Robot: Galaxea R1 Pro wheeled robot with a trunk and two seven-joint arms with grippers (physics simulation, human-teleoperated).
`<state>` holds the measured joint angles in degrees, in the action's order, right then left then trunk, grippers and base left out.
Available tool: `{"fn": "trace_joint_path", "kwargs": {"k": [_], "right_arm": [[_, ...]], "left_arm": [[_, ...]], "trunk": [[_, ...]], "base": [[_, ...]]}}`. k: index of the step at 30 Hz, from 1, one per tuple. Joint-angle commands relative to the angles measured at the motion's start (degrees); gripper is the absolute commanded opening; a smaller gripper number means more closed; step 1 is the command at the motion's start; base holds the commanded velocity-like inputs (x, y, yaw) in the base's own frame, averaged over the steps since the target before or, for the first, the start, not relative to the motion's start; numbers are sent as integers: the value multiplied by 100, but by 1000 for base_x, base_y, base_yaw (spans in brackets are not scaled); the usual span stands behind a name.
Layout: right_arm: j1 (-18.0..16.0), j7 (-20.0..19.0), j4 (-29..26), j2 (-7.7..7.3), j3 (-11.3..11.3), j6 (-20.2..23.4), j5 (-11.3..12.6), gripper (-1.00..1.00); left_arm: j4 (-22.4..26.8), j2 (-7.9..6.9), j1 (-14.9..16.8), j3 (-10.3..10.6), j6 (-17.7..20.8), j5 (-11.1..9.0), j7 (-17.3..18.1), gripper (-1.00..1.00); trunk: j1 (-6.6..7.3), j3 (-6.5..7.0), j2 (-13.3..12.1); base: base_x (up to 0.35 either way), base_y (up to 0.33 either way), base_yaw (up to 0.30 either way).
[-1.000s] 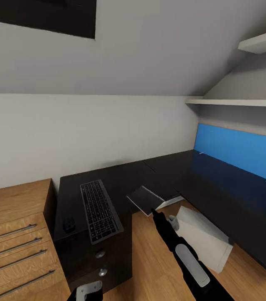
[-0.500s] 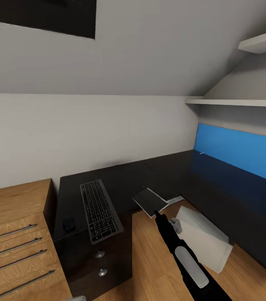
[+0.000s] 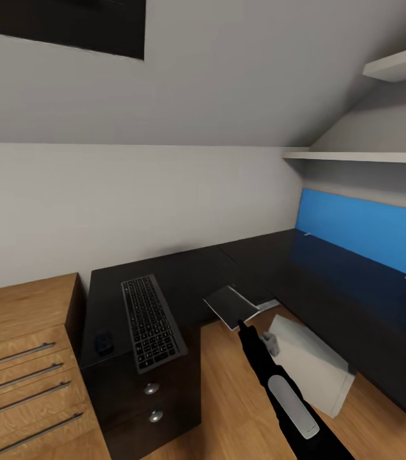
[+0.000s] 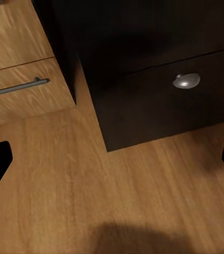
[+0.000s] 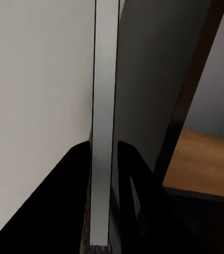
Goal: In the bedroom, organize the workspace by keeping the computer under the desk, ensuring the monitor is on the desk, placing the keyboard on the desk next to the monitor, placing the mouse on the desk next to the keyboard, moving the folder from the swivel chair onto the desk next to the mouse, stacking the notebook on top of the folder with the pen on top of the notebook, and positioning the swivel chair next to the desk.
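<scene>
R fingers (image 3: 239, 324) pinch grey folder (image 3: 230, 306) above desk (image 3: 184, 275) edge.

A wooden dresser (image 3: 18, 358) beside the black desk's left end; at right, a blue panel-backed corner — white shelves (image 3: 356, 155) above.

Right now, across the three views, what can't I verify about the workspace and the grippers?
- Right gripper: head view, its fingertips are hidden against the flat grey item it carries; the right wrist view shows that item edge-on, so folder or notebook is unclear.
- Small dark object beside the keyboard: head view, too small to identify.
- Black panel: head view, cut off by the top edge.
</scene>
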<state>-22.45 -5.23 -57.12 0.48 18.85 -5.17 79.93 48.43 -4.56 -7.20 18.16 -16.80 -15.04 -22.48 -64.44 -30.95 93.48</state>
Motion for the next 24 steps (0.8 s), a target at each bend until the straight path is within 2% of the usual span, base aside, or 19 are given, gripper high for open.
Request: {"fn": "trace_joint_path", "kwargs": {"k": [1,3,5,8,14,15,16,18,24], "right_arm": [[-5,-43,10,15,12,-47,70,-100],[-5,-41,20,83,-2,-130,68,-100],[-5,-32,28,167,-25,-411,67,-100],[-5,-24,32,191,-24,-550,73,-100],[-5,-16,34,200,-24,-591,79,-100],[-5,-16,34,202,-22,-593,80,-100],[-5,-15,34,205,-17,-597,83,-100],[-5,-14,34,206,-13,-596,84,-100],[-5,-13,36,210,-15,-586,88,-100]], "left_arm": [[2,-9,1,34,-33,-57,-39,100],[-30,-5,0,41,-51,-57,-46,100],[-205,39,-1,62,-72,-48,-59,100],[-285,105,-1,54,-83,-42,-62,100],[-311,127,-1,34,-150,-42,-70,100],[-312,128,-1,30,-186,-44,-71,100],[-315,126,-1,20,-417,-48,-75,100],[-315,126,-1,21,-605,-50,-78,100],[-313,168,-1,31,-837,-58,-101,100]], "trunk": [[0,-4,3],[0,-4,3],[0,0,3],[0,15,3],[0,56,3],[0,63,3],[0,70,3],[0,85,3],[0,125,3]], "base": [[0,-141,0],[0,-198,0],[0,-279,34],[0,-246,100],[0,-86,143],[0,-29,156],[0,-12,164],[0,-8,167],[0,-3,193]]}}
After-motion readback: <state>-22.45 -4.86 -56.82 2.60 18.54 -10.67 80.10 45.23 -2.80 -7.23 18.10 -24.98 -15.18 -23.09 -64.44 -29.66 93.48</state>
